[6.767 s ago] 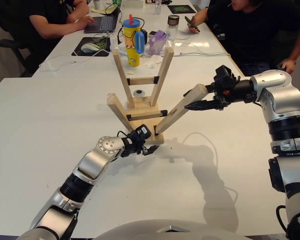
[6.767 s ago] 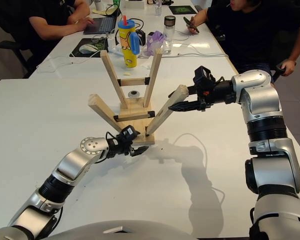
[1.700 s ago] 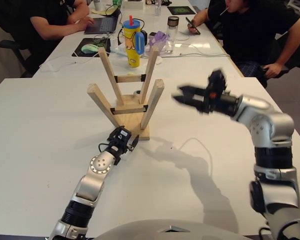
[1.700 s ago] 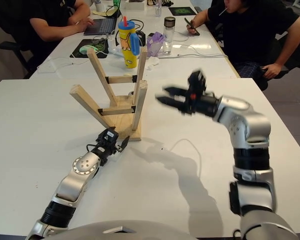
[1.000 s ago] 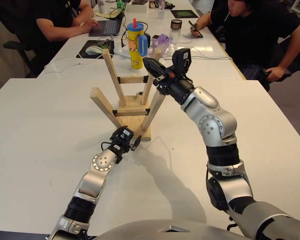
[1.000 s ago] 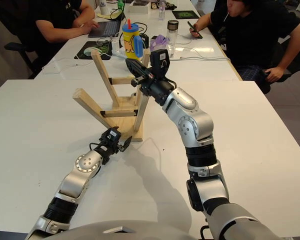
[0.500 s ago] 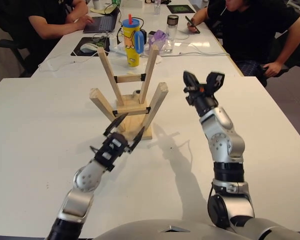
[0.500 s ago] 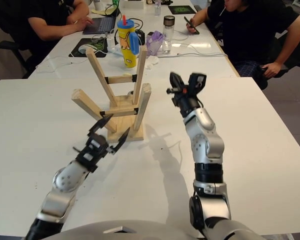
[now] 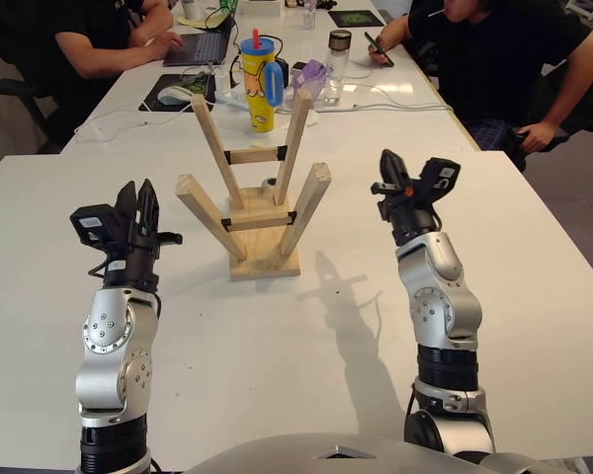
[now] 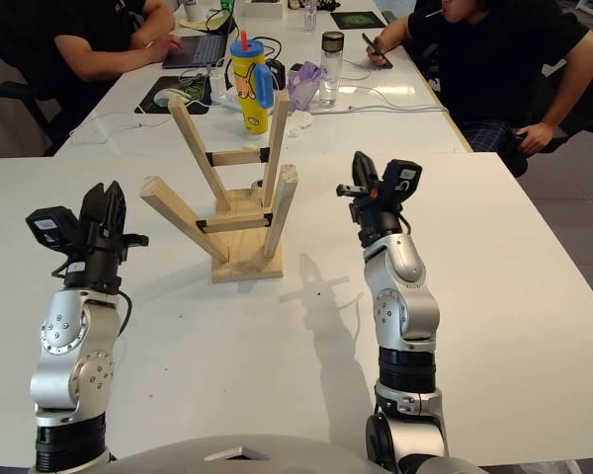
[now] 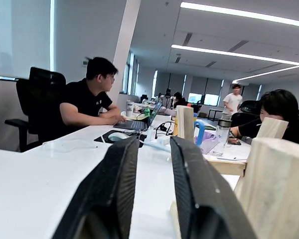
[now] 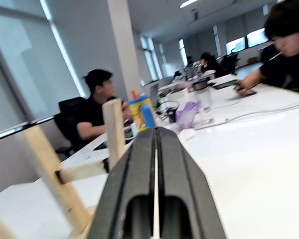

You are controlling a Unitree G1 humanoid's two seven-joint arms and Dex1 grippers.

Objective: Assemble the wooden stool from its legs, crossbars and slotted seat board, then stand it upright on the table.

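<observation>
Left gripper [image 9: 138,190]: up in the air at the left side of the desk [image 9: 306,336]. Its fingers point forward with a small gap between them. It holds nothing.
Right gripper [image 9: 386,160]: up in the air at the right side. Its fingers are pressed together. It holds nothing.
Space: both grippers are well apart from the stool [image 9: 262,222], one on each side of it.
Stool: in the middle of the desk, between the two grippers. It is upside down.
Seat board [image 9: 267,265]: flat on the desk, at the bottom of the stool.
Legs [image 9: 306,207]: four of them stick up from the seat board and lean outward.
Crossbars [image 9: 256,155]: one joins the two far legs and one joins the two near legs.
Done: the building part looks finished. The legs, crossbars and seat board look joined into one piece.
Left to do: the stool has to be turned over, so its legs stand on the desk and the seat is on top.
Next, I think: a gripper needs to take hold of a leg and tip the stool over gently.
Cup [image 9: 261,84]: yellow, farther back, past the stool.
</observation>
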